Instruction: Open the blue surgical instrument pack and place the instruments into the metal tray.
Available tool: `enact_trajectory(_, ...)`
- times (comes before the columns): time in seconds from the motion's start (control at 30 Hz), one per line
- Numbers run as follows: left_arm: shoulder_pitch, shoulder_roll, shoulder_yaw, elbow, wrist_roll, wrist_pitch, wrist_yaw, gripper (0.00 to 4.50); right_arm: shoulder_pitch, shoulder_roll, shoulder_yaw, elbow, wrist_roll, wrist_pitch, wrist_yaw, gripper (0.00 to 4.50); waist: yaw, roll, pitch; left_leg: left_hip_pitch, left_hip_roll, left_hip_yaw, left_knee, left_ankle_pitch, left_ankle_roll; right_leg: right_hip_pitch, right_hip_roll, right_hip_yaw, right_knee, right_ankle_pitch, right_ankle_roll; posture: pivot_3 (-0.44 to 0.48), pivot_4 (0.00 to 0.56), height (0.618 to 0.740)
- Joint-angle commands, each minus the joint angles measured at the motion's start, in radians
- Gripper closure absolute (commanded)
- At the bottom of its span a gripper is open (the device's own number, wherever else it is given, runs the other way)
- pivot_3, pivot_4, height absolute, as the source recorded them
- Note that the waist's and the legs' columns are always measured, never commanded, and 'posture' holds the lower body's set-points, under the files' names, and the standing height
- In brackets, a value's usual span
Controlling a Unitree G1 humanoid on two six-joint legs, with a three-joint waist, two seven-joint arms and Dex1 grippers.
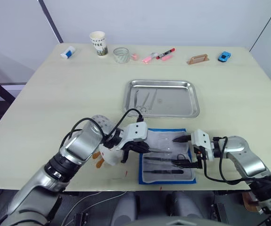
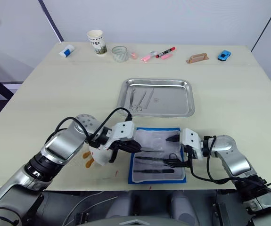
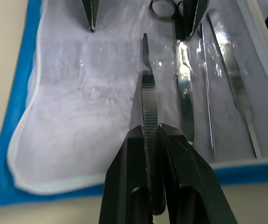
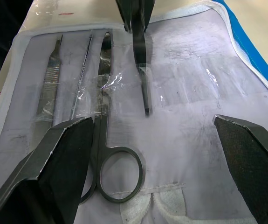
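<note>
The flat blue surgical instrument pack (image 1: 167, 157) lies open at the near edge of the pale rectangular table (image 1: 55, 94), with its whitish clear plastic insert facing up and a blue border around it. Its near side is close to the table edge. The shiny rectangular metal tray (image 1: 192, 101) stands just beyond the pack, apart from it, near the middle of the table.

The left gripper (image 3: 151, 135) is over the left part of the pack. Its two black fingers are pressed together on the ridged handle of a slim silvery tweezers (image 3: 147, 88), whose tip points across the insert. The right gripper (image 4: 152, 135) is over the right part of the pack, with its fingers spread wide and nothing between them. Between and before these fingers lie ring-handled scissors (image 4: 106, 116), and beside them a thin probe (image 4: 80, 79) and a flat handled tool (image 4: 50, 70), all still on the insert.

Two or three thin silvery instruments (image 1: 144, 100) already lie in the left half of the tray; its right half is bare.

Along the far edge of the table are a paper cup (image 1: 98, 43), a clear glass (image 1: 121, 55), pink and red markers (image 1: 158, 55), a small brown handle block (image 1: 198, 59) and a small blue toy car (image 1: 224, 56). The table surface to both sides of the tray is open.
</note>
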Motion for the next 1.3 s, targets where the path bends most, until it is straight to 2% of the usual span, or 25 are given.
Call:
enact_trajectory(0.03,-0.008,0.031,0.047,-0.031,-0.018,-0.015,-0.009,4.47,0.029,-0.005,0.068,0.075,-0.079,0.039,-0.004,0.0,0.0,0.0,0.0,0.0,0.0,0.0,0.0,0.0,0.0,0.0,0.0,0.0,0.0,0.0,0.0,0.0,0.15,0.74)
enact_trajectory(0.4,0.09,0.202,0.165,-0.051,-0.062,-0.054,-0.053,4.47,0.019,-0.005,0.069,0.096,-0.079,0.028,0.009,0.0,-0.001,0.0,0.0,0.001,0.001,0.001,-0.001,0.0,0.0,0.0,0.0,0.0,0.0,-0.001,-0.001,0.0,0.15,0.74)
enact_trajectory(0.53,0.118,0.207,0.244,-0.067,-0.124,-0.044,-0.041,4.47,0.006,-0.001,0.072,0.109,-0.081,0.023,0.016,0.0,0.0,-0.001,0.0,0.001,0.001,0.001,-0.001,0.0,0.0,0.0,0.0,0.0,0.0,-0.001,-0.001,0.0,0.15,0.74)
enact_trajectory(0.7,0.114,0.125,0.342,-0.095,-0.214,0.045,0.064,4.47,-0.001,-0.006,0.071,0.121,-0.081,0.014,0.028,0.0,0.001,-0.002,-0.001,0.001,0.001,0.001,-0.001,0.0,0.0,0.0,0.0,0.0,0.0,-0.001,-0.001,0.0,0.15,0.74)
enact_trajectory(0.9,0.06,-0.043,0.397,-0.117,-0.26,0.228,0.311,4.47,-0.007,-0.011,0.069,0.127,-0.079,0.011,0.038,0.0,0.002,-0.004,-0.001,0.001,0.001,0.0,0.0,0.0,0.0,0.0,0.0,0.0,0.001,-0.001,-0.001,0.0,0.15,0.74)
enact_trajectory(1.0,0.017,-0.126,0.387,-0.107,-0.227,0.267,0.439,4.47,-0.011,-0.015,0.067,0.128,-0.079,0.011,0.042,0.0,0.003,-0.004,-0.001,0.001,0.0,0.0,0.0,0.0,0.0,0.0,-0.001,0.0,0.001,0.0,-0.001,0.0,0.15,0.74)
enact_trajectory(1.13,-0.091,-0.307,0.353,-0.065,-0.132,0.409,0.727,4.47,-0.016,-0.022,0.065,0.13,-0.08,0.01,0.048,0.0,0.005,-0.005,-0.002,0.001,0.0,-0.001,0.0,0.0,0.0,0.0,-0.001,0.0,0.001,0.0,0.0,0.0,0.15,0.74)
enact_trajectory(1.2,-0.136,-0.371,0.325,-0.025,-0.075,0.433,0.827,4.47,-0.019,-0.021,0.065,0.129,-0.079,0.014,0.047,0.0,0.005,-0.005,-0.002,0.0,-0.001,-0.001,0.0,0.0,0.0,0.001,-0.001,-0.001,0.001,0.0,0.0,0.0,0.15,0.74)
enact_trajectory(1.3,-0.198,-0.483,0.329,0.06,-0.065,0.45,0.911,4.47,-0.025,-0.023,0.069,0.128,-0.08,0.016,0.051,0.0,0.001,-0.005,-0.002,0.001,-0.001,-0.002,0.0,0.0,0.0,0.001,-0.001,0.0,0.001,0.0,0.0,0.0,0.15,0.74)
